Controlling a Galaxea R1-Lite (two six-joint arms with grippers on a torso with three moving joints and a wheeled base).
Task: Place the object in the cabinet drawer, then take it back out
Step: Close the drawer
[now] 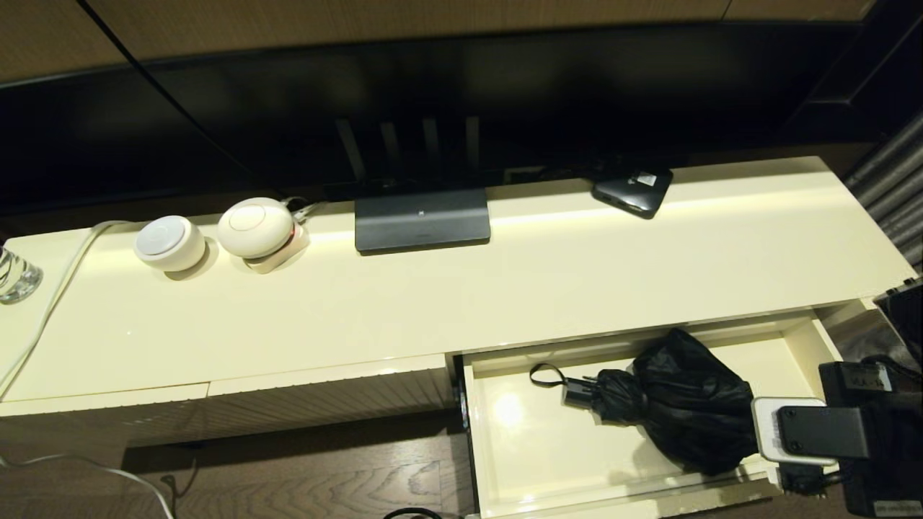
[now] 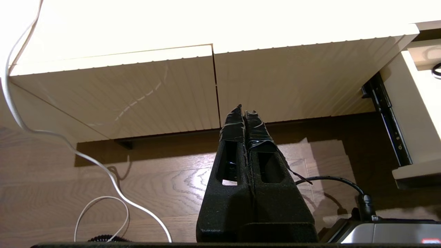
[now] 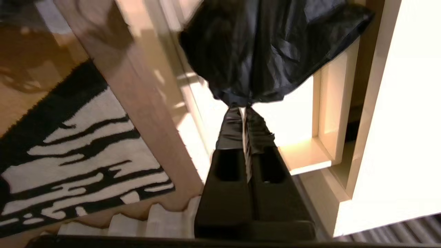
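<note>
The cabinet drawer [image 1: 526, 447] is pulled out at the right of the cream cabinet; its ribbed front and bar handle are hidden from the head view. Inside lies the black folding umbrella [image 1: 685, 404], its short handle [image 1: 577, 393] and wrist loop [image 1: 544, 375] pointing left. My right arm [image 1: 822, 432] reaches in over the drawer's right front corner. In the right wrist view my right gripper [image 3: 244, 109] is shut on the lower edge of the umbrella's baggy fabric [image 3: 268, 48], above the drawer floor [image 3: 296, 120]. My left gripper [image 2: 244, 112] is shut and empty, low before the closed ribbed panels [image 2: 137, 96].
On the cabinet top stand a dark Wi-Fi router [image 1: 422, 220], a flat black box with a white label [image 1: 633, 189], two white round devices [image 1: 169, 243] and a glass [image 1: 16, 274]. White cables [image 2: 103, 165] trail over the wood floor. A zebra rug [image 3: 69, 155] lies beside the drawer.
</note>
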